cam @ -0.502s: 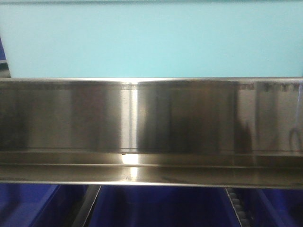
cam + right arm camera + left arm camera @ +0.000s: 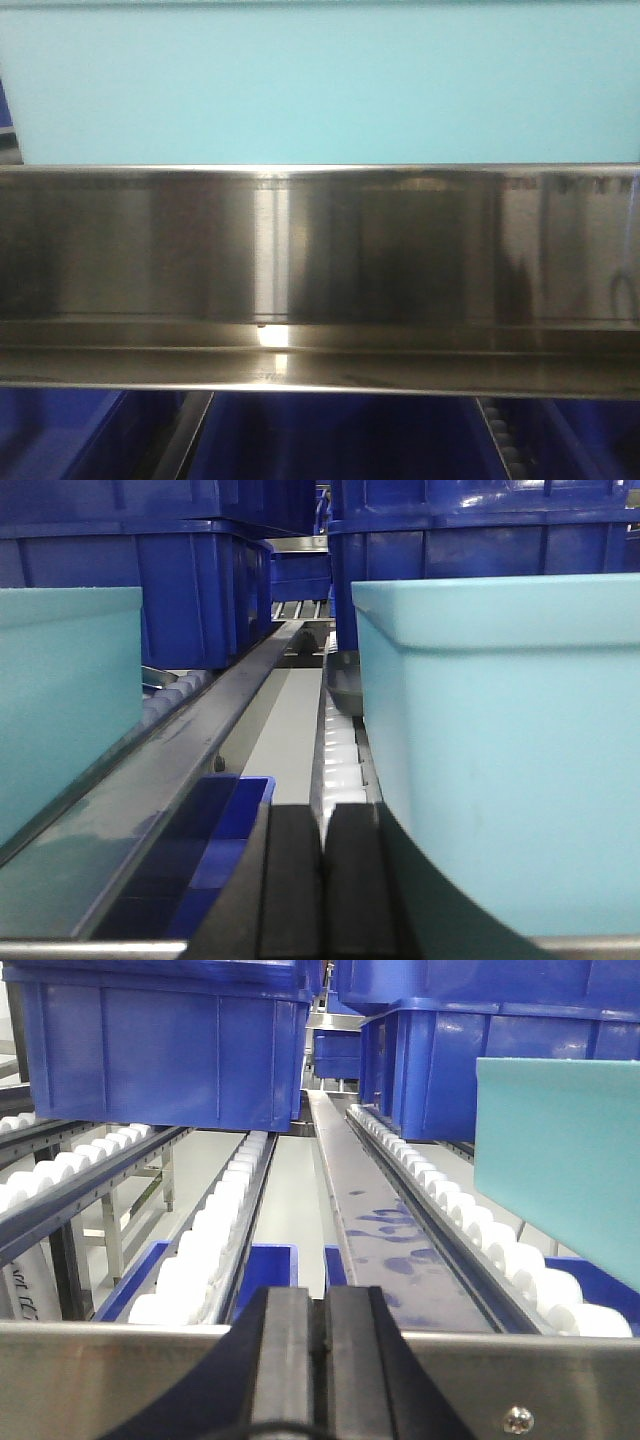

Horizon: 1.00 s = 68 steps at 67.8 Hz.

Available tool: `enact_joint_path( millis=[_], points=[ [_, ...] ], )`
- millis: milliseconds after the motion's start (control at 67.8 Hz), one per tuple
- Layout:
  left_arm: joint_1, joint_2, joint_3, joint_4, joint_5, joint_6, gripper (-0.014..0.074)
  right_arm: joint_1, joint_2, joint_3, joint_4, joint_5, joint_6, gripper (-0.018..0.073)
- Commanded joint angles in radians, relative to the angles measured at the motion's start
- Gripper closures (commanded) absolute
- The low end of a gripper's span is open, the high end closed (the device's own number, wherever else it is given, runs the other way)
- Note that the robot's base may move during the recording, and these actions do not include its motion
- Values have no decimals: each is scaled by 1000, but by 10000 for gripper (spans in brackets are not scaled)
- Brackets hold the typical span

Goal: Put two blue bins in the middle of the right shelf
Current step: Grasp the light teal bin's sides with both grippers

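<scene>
1. Landmark: the shelf's brushed-steel front rail (image 2: pixel 320 250). All positions below are given relative to it.
2. Right pale-blue bin (image 2: pixel 500 750): behind the rail and just right of the right gripper (image 2: pixel 320 880). It appears to rest on the white roller tracks (image 2: pixel 215 1230), which would let a bin slide inward at a light push.
3. Left pale-blue bin (image 2: pixel 60 710): also behind the rail, across an open lane from the right one.
4. Front view: a pale-blue wall (image 2: pixel 320 90) rises directly above the rail. Which of the two bins it belongs to cannot be told.
5. Right gripper: clenched at rail height with its pads pressed together on nothing. It probably stays narrow so it fits the lane between the bins.
6. Left gripper (image 2: pixel 325 1330): also clenched and empty, low over the rail, with a pale-blue corner to its right.
7. Dark blue tubs (image 2: pixel 160 1050): farther behind the rail, at the back of the tracks.
8. Judgement: both bins seem to be on the shelf level, so the task looks nearly complete.
</scene>
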Motion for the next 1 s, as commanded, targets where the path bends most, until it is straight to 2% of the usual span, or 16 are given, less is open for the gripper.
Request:
enact_joint_path(
  millis=[0,280,487,590,679,782,841,885,989],
  points=[
    [-6,-6,-2,-1,-33,-2,707,1,-2,-1,3,-28,-5,721],
    [-6,-6,-2,-1,-122,-2,707,1,-2,-1,3,-89,-5,721],
    [-6,-6,-2,-1,-286,-2,707,3,-2,-1,9,-324,-5,721],
    [-6,-6,-11,-1,-335,-2,707,3,-2,-73,9,-313,13,721],
    [-6,-6,-102,-1,-267,-2,707,3,-2,-221,9,-166,13,721],
    [-6,3,-261,26,-91,-2,703,3,15,-401,9,16,13,721],
    [-6,35,-357,43,-7,-2,671,3,53,-484,9,88,13,705],
    [-6,62,-417,62,40,-2,631,3,82,-548,9,134,13,661],
    [-6,138,-544,67,128,-2,475,3,154,-653,9,177,13,463]
  ],
)
